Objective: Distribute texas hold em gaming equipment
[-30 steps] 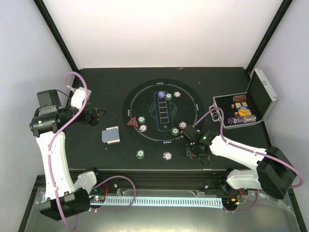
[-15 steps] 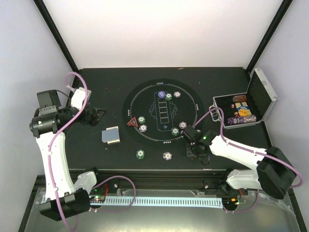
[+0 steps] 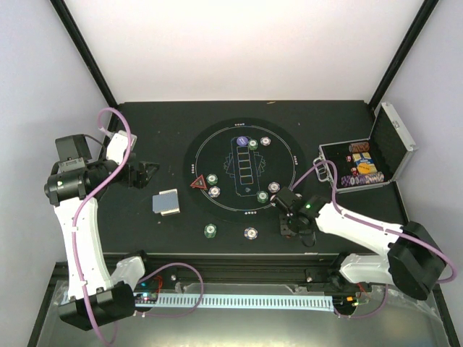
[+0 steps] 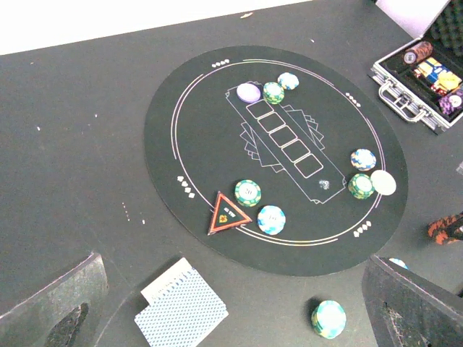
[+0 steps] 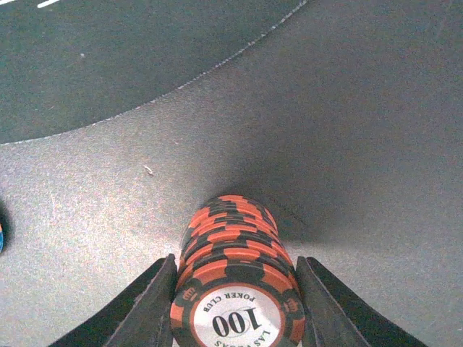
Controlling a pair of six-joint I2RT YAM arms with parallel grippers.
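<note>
Right gripper (image 5: 235,293) pinches a stack of orange-black 100 chips (image 5: 231,242) on the table (image 5: 376,108), just off the mat's (image 5: 108,58) near-right edge. Cards (image 4: 181,312) lie left of the mat. Left gripper (image 3: 145,174) hangs spread wide beyond them.

Left arm (image 3: 78,242) and right arm (image 3: 362,225) showing white shells at the lower frame corners, black joint housings (image 3: 416,264) bulging between; lilac cables (image 3: 108,110) trailing along both; green light (image 3: 307,206) glowing lower right
</note>
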